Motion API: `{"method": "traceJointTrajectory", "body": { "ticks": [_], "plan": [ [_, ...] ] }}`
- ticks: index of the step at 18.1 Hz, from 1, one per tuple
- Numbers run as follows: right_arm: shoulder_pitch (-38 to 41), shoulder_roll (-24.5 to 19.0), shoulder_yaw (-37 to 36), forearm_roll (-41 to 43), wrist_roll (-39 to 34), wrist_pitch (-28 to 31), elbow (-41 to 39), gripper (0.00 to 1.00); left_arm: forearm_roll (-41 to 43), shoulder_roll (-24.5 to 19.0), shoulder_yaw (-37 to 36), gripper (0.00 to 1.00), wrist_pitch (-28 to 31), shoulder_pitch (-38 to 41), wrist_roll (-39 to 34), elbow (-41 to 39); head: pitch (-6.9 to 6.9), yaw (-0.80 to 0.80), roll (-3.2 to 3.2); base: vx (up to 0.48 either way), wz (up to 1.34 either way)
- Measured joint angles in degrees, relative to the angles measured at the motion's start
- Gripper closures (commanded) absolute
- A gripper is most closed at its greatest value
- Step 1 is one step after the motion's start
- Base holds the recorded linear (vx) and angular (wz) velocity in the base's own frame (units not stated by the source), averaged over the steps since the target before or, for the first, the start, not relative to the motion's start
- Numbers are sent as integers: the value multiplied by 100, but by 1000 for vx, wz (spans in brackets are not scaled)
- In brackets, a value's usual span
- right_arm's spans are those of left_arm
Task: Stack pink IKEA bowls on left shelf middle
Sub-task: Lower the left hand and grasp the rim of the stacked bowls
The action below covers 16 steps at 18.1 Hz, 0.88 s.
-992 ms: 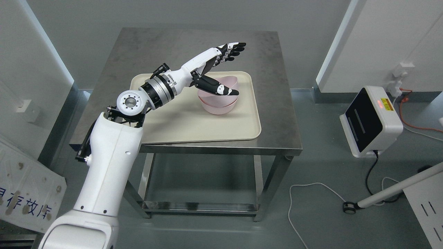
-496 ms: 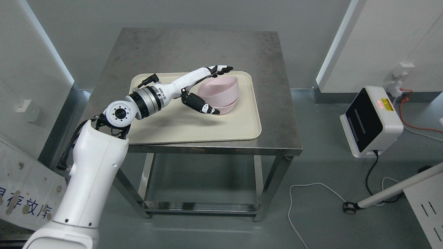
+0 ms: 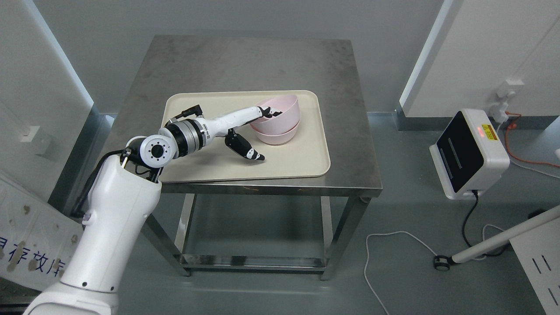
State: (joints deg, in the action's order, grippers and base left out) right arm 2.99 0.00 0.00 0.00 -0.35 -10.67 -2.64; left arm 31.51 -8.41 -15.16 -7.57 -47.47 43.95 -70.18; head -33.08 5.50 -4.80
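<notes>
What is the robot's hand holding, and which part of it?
The left hand has its fingers hooked inside the top pink bowl, at its left rim; its thumb hangs clear, so no full grip.

Blue Chinese characters (partly cut off) on white board [image 3: 26, 245].

The counter [image 3: 245, 61] is brushed stainless steel, dull and mottled with smudges on top, and its legs and lower rails are brighter, polished metal. On it the cream tray [image 3: 288, 164] looks like smooth, matt plastic, and the two nested pink bowls [image 3: 284, 124] have a soft satin plastic finish with no sharp highlights. The left arm [image 3: 113, 218] is cased in glossy white plastic with a ringed bare-metal wrist joint, and the left hand [image 3: 258, 114] pairs white shells with black finger segments that may be rubbery, though the view is too small to be sure.
</notes>
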Motion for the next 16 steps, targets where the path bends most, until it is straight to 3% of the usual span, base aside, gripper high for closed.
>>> {"method": "traceJointTrajectory", "body": {
  "ticks": [5,16],
  "plan": [
    [0,0,0,0,15,0,0,0,475,159,-96,22,13,-214,4,77,0,0,0,0,0],
    [0,0,0,0,17,0,0,0,957,458,-207,54,-33,-373,-33,193,0,0,0,0,0]
  ]
}}
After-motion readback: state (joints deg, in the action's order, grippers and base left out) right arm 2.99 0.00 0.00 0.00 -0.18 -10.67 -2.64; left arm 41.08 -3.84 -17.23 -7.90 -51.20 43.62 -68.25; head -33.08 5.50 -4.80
